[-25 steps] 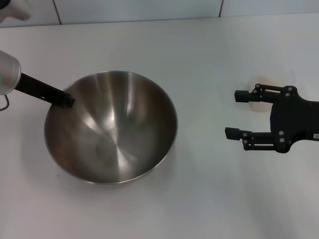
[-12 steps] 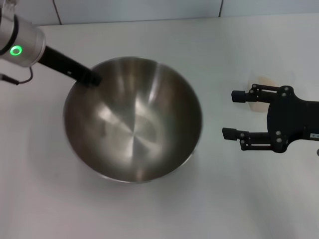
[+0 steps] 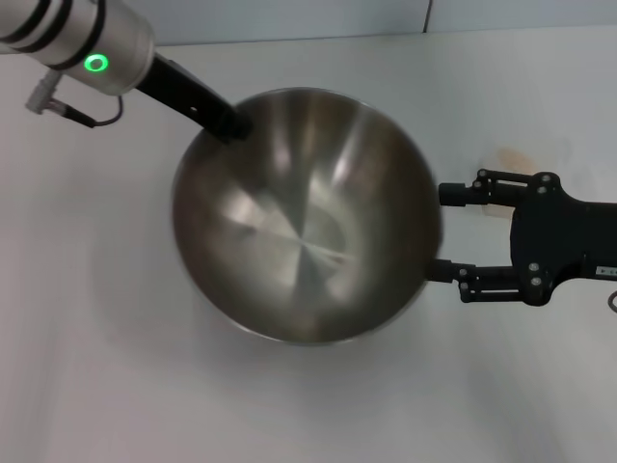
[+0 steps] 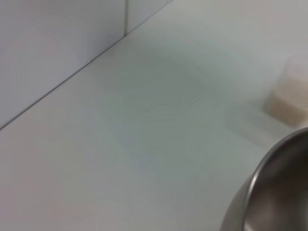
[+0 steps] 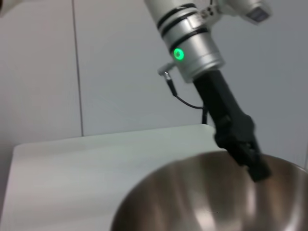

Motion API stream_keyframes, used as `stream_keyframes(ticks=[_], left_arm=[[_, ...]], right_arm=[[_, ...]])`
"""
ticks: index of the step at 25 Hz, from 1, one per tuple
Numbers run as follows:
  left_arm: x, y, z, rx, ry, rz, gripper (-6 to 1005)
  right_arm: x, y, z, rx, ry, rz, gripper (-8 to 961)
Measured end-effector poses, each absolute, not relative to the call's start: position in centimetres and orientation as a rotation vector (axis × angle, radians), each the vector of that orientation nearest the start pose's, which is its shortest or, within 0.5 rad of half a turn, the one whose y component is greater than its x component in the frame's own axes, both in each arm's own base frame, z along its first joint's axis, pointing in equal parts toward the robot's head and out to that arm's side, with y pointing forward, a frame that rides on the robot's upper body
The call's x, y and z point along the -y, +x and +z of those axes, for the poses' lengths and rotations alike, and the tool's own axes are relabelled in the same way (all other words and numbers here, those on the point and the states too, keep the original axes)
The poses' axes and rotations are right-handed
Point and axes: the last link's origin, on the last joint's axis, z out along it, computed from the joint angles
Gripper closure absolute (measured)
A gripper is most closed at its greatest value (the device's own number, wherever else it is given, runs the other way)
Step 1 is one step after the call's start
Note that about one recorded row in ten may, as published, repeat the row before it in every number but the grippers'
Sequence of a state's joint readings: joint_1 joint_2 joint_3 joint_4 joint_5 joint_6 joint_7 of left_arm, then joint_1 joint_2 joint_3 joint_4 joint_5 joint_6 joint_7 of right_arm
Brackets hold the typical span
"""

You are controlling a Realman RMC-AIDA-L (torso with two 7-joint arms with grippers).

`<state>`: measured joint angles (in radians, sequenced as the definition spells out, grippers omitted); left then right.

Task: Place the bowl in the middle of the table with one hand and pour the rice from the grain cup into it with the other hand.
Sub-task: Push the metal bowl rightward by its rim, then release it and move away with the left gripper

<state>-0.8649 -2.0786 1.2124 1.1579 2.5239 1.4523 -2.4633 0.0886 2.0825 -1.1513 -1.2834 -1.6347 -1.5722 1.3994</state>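
In the head view, the left gripper (image 3: 231, 125) is seen at the upper left of the frame, clamped on the far-left rim of the bowl (image 3: 304, 217). A green light is shown on the arm's silver wrist. The bowl fills the centre of the frame, tilted and held above the table (image 3: 106, 367), its right rim overlapping the near finger of the right gripper (image 3: 451, 231). That gripper is held at the right of the frame with its 2 fingers spread apart and nothing between them. The grain cup (image 3: 514, 162) is partly hidden behind it, pale beige with the rice.
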Motion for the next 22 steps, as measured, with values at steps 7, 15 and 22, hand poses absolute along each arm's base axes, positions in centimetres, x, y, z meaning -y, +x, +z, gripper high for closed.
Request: stream_keyframes(ticks=[7,15,22], left_arm=[[-41.2,-10.8,-2.1,0.699,-2.697,0.19,931],[-41.8,-11.9,-3.3,0.709,-2.677,0.183,919],[-41.8,-12.1,-3.6,0.708,-2.686,0.152,908]], right_arm=[[-26.1,23.5,3.8,-0.188,-2.719,0.699,169],[-25.8,23.6,3.9,-0.174,-2.711,0.712,169],[-25.9,23.6,4.0,-0.153,-2.709,0.708,169]])
